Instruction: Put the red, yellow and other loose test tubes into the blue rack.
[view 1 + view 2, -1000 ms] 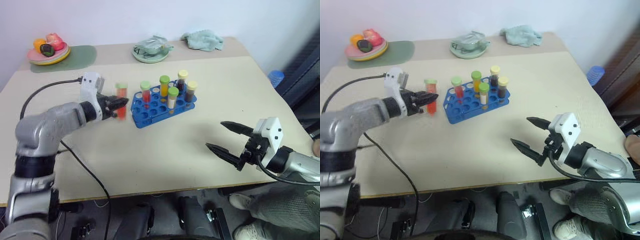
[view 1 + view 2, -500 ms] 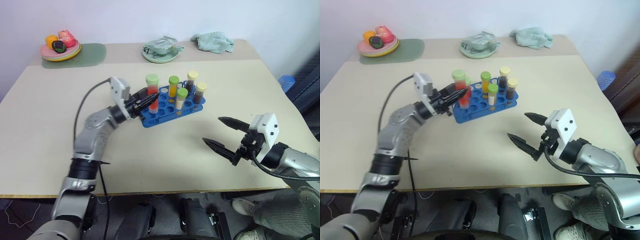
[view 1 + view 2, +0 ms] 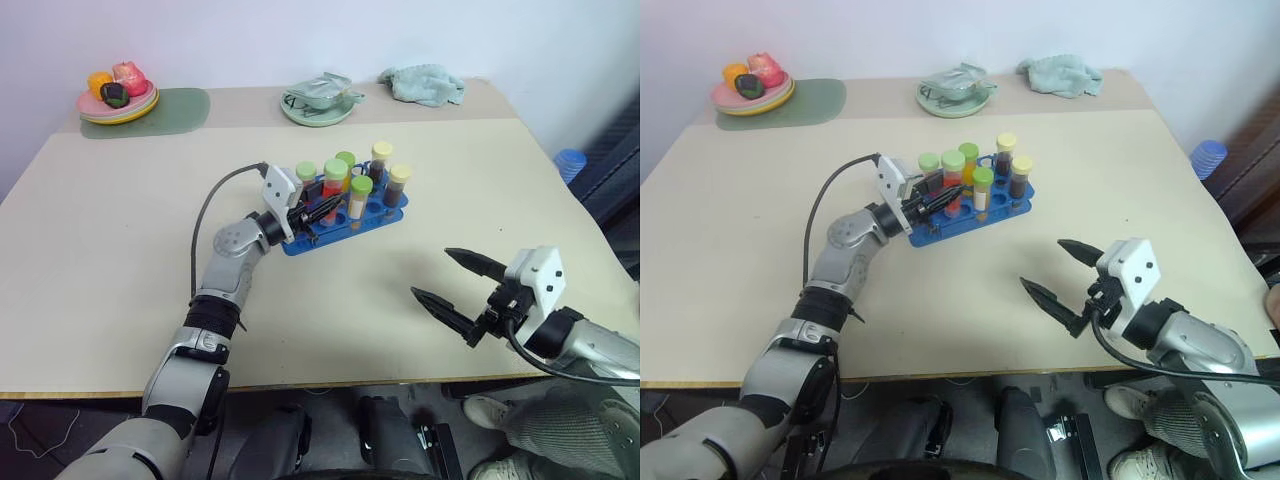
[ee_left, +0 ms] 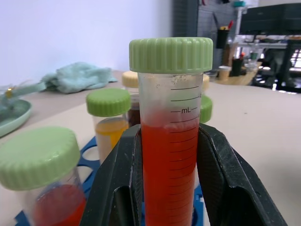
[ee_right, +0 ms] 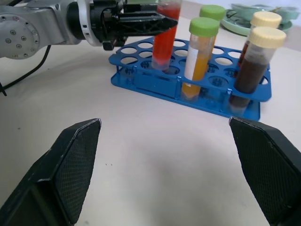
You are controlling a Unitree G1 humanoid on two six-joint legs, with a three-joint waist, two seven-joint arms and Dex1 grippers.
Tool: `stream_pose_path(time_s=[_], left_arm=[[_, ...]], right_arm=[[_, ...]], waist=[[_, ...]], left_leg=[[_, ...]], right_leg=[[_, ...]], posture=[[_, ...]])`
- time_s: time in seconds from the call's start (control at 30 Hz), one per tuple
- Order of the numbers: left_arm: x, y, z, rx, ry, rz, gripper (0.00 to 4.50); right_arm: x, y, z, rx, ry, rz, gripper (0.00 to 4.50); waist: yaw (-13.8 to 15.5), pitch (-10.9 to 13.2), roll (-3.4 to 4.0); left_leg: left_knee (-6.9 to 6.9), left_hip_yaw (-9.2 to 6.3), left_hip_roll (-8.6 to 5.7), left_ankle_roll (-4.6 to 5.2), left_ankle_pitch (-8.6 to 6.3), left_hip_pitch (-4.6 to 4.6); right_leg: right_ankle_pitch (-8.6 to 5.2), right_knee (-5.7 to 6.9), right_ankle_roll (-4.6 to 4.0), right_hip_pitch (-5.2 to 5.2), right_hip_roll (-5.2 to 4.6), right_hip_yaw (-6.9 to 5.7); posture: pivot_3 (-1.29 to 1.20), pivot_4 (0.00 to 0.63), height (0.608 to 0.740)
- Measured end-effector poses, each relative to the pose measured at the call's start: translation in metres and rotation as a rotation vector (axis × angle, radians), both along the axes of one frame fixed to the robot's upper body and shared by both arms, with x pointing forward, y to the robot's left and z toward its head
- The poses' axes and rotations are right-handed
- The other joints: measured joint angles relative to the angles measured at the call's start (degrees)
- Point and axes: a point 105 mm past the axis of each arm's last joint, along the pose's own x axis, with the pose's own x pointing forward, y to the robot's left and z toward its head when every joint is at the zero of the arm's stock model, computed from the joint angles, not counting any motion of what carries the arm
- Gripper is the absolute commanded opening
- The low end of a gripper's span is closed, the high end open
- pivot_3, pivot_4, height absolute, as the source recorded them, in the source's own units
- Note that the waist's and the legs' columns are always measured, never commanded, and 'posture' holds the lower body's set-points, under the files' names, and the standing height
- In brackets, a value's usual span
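The left tool (image 3: pixel 322 210) was clamped on a red tube (image 5: pixel 164 40) with a green cap, holding it upright with its lower end just above the holes at the near left of the blue rack (image 3: pixel 372 216), so this placement looked nearly done but not yet released. Several capped tubes already stood in the rack, and no loose tube showed on the tabletop (image 3: pixel 120 230), so little seemed left. The right tool (image 3: pixel 462 290) hovered wide open and empty, well apart from the rack.
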Motion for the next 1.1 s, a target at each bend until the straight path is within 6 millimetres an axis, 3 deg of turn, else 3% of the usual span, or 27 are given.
stream_pose_path(time_s=[0.2, 0.7, 1.1], left_arm=[[0.001, 0.007, 0.0, 0.007, -0.007, 0.012, 1.38], [-0.007, -0.005, -0.003, -0.012, 0.009, -0.06, 1.38], [-0.004, 0.002, -0.004, -0.018, 0.018, -0.027, 1.38]], right_arm=[[-0.001, -0.001, 0.0, -0.011, -0.017, 0.007, 4.5], [0.0, -0.004, -0.002, -0.013, -0.006, 0.009, 4.5], [0.001, -0.004, -0.002, -0.015, 0.002, -0.001, 4.5]], waist=[[0.07, 0.0, 0.0], [0.08, -0.01, 0.0], [0.02, -0.02, 0.0]], left_leg=[[0.01, 0.0, 0.0, 0.0, 0.0, 0.01], [0.01, 0.0, 0.0, 0.0, 0.0, 0.01], [0.01, 0.0, 0.0, 0.0, 0.0, 0.03]], right_leg=[[0.0, 0.0, 0.0, 0.02, 0.02, 0.0], [0.0, 0.0, 0.01, 0.03, 0.02, 0.0], [0.0, 0.0, 0.01, 0.04, 0.03, 0.0]], posture=[[0.0, 0.15, 0.74], [0.0, 0.15, 0.74], [0.0, 0.15, 0.74]])
